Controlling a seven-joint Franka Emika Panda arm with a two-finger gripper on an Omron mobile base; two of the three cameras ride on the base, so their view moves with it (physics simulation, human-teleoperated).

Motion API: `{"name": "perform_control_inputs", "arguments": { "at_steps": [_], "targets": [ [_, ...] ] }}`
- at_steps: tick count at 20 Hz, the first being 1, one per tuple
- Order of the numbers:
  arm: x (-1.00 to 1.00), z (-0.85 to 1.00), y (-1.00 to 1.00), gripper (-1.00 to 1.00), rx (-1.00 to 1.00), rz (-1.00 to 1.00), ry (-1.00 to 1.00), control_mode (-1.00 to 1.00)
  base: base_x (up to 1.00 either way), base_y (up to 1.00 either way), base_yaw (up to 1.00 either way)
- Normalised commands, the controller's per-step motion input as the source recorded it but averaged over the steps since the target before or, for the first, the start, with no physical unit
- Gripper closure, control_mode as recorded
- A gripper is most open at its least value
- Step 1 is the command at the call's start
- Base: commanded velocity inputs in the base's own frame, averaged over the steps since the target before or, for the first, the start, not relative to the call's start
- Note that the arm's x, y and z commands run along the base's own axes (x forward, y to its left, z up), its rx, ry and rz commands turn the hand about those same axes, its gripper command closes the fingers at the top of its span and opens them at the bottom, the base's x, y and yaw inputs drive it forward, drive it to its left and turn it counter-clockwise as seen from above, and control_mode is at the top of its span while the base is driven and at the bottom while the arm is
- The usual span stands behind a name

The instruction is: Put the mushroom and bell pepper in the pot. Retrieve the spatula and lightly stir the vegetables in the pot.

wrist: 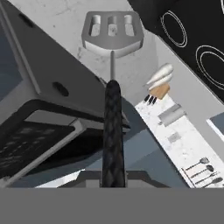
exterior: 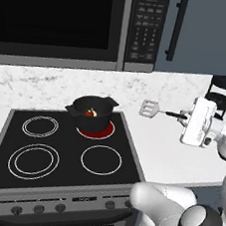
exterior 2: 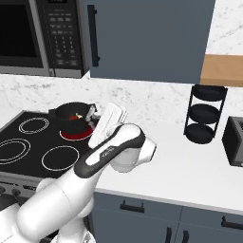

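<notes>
The fingers (exterior: 185,117) are clamped on the spatula (exterior: 158,110) by its dark handle, holding it above the counter (exterior: 169,157), right of the pot (exterior: 91,112), where the bell pepper (exterior: 90,113) lies.

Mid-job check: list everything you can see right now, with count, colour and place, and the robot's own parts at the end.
pot: one, black, on the glowing red back-right burner of the stove
vegetables: red-orange and pale bits, inside the pot
spatula: one, grey slotted head, dark handle, held in the air over the counter right of the stove
stove: one, black top, white burner rings
microwave: one, dark, above the stove
tiered rack: one, black, on the counter by the wall
toaster: one, dark, far right of the counter
counter: white
end effector: one, shut on the spatula handle
arm: white, dark joints
</notes>
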Motion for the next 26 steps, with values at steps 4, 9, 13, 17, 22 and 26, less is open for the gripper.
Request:
{"name": "perform_control_inputs", "arguments": {
  "at_steps": [4, 9, 13, 17, 22, 26],
  "targets": [
    [0.03, 0.11, 0.44, 1.00, 0.47, -0.20, 0.40, -1.00, 0.00, 0.00, 0.00],
    [0.49, 0.25, 0.59, 1.00, 0.41, -0.18, 0.34, -1.00, 0.00, 0.00, 0.00],
    [0.63, 0.08, 0.67, 1.00, 0.29, -0.17, 0.29, -1.00, 0.00, 0.00, 0.00],
    [0.63, 0.00, 0.68, 1.00, 0.21, -0.18, 0.32, -1.00, 0.00, 0.00, 0.00],
    [0.76, 0.00, 0.56, 1.00, 0.20, -0.18, 0.30, -1.00, 0.00, 0.00, 0.00],
    [0.74, 0.00, 0.40, 1.00, 0.22, -0.13, 0.35, -1.00, 0.00, 0.00, 0.00]
  ]
}}
